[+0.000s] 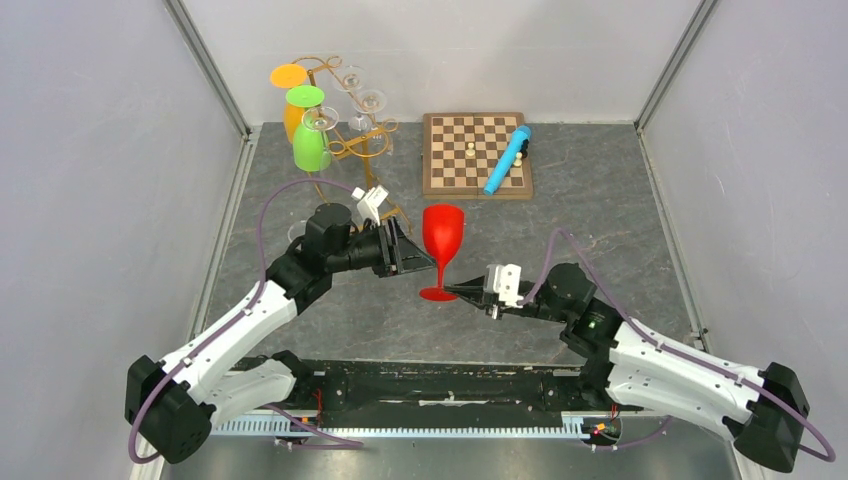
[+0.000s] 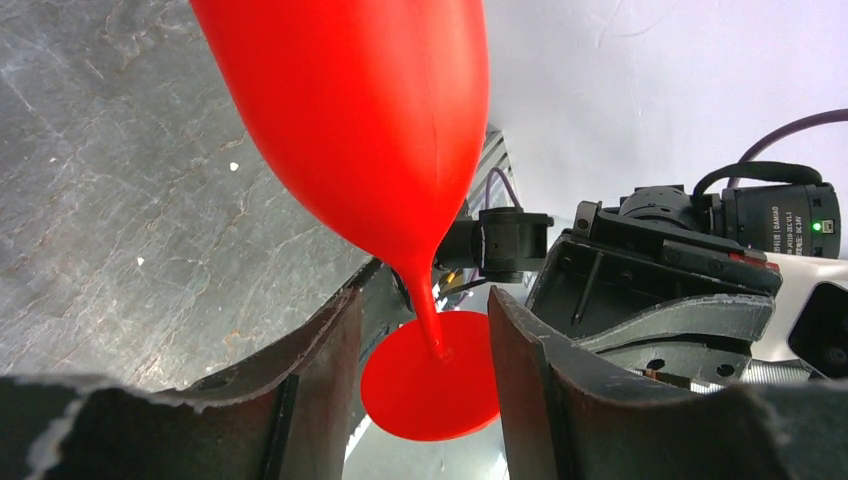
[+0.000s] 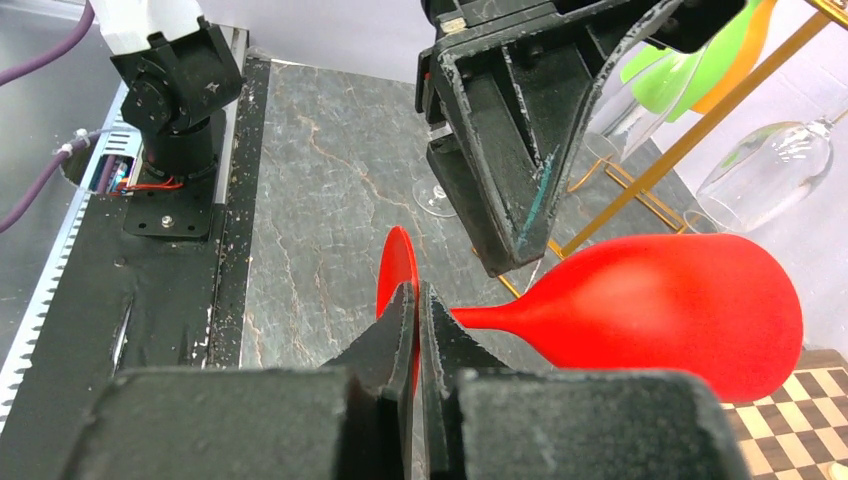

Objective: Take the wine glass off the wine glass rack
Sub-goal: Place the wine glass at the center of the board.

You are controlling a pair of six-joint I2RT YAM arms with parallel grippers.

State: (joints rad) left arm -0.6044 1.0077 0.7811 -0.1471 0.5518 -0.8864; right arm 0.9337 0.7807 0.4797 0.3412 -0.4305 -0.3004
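I see the red wine glass (image 1: 442, 232) held upright above the table (image 1: 600, 220) at the centre of the overhead frame, well apart from the wine glass rack (image 1: 362, 140) in the upper left. My left gripper (image 1: 416, 258) sits just left of the glass with its fingers spread. In its wrist view they flank the stem without touching it. My right gripper (image 1: 458, 290) comes in from the lower right, fingers pressed together at the edge of the glass's foot. The rim is nipped between them. On the rack hang a green glass (image 1: 310, 148), an orange glass (image 1: 290, 78) and some clear glasses (image 1: 362, 95). Right of the rack, at the upper middle, lies a wooden chessboard (image 1: 450, 170) with a blue tube (image 1: 507, 160) across it.
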